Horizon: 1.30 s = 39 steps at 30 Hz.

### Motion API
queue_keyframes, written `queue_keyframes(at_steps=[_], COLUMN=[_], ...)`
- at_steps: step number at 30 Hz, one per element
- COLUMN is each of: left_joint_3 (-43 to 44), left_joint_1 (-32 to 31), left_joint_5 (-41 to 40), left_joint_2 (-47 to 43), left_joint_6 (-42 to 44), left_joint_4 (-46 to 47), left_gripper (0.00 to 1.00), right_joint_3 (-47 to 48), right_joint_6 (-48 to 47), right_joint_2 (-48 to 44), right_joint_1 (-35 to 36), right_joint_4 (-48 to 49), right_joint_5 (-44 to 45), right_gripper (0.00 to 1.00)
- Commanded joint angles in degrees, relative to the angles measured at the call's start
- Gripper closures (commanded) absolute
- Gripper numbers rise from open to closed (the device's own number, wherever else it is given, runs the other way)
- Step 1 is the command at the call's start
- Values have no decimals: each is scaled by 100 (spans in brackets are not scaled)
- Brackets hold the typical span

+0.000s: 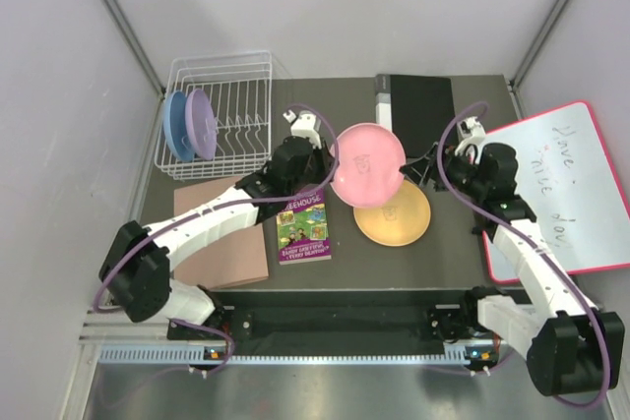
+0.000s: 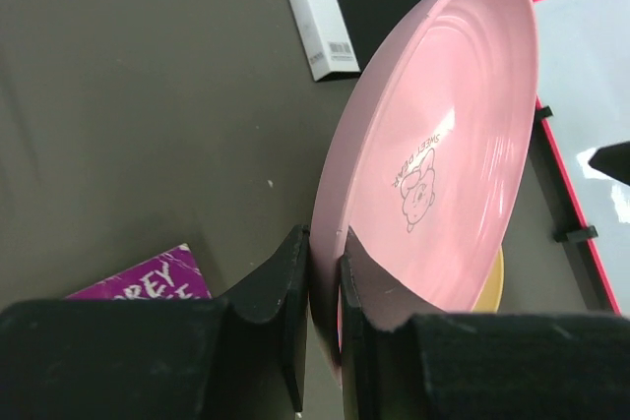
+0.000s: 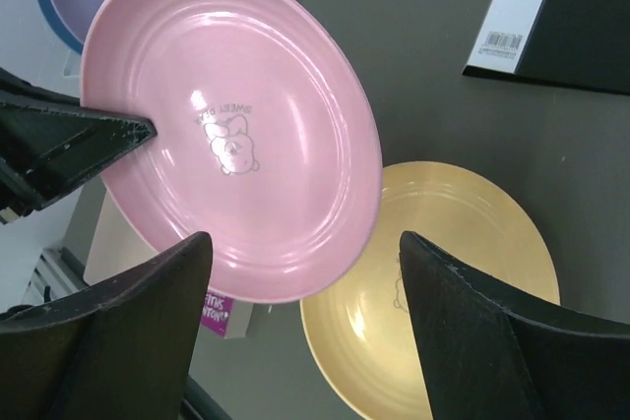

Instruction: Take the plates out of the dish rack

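Observation:
My left gripper (image 1: pixel 320 166) is shut on the rim of the pink plate (image 1: pixel 366 163) and holds it tilted in the air above the yellow-orange plate (image 1: pixel 394 213), which lies flat on the table. In the left wrist view the fingers (image 2: pixel 291 292) pinch the pink plate's (image 2: pixel 443 154) edge. My right gripper (image 1: pixel 433 172) is open and empty just right of the pink plate; its view shows the pink plate (image 3: pixel 236 125) over the yellow-orange plate (image 3: pixel 443 282). The purple plate (image 1: pixel 202 123) and light blue plate (image 1: pixel 177 127) stand in the white dish rack (image 1: pixel 231 95) at the far left.
A purple book (image 1: pixel 303 228) lies near the middle front, beside a tan board (image 1: pixel 231 243). A black and white box (image 1: pixel 413 105) lies at the back. A whiteboard with a red edge (image 1: pixel 571 184) lies at the right.

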Motion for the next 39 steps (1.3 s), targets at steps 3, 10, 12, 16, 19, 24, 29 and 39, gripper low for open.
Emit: queue_keyframes(at_steps=[3,10,12,16,19,24,29,39], left_joint_3=[249,346,329,311,293,267,232,144], left_joint_1=[-408,-593,-593,-593,-593,-593,-593,-593], left_joint_5=[-40,-171,-268,-286,-294,-110,-4,-153], left_joint_2=[134,3,-76,-200,-244,-226,-217,-253], left_joint_6=[-166,-105,-35,18,53,27,-17,44], left_joint_4=[619,585,567,540,532,575,628,611], left_gripper=[100,100,100,100,100,100,100,94], right_joint_3=[-97,-62,-123,-194,-238,-308,-352,-484], right_joint_6=[-106,-457,-449,-466,-458,-422,-370,-317], right_joint_2=[338,637,602,566,637,742,812,796], right_joint_1=[8,8,8,8,8,8,8,0], right_joint_4=[347,-31,-22,-4,101,311,452,480], right_joint_5=[50,375,472,578,464,245,191,391], right_gripper=[27,55,69,66,86,97,76,100])
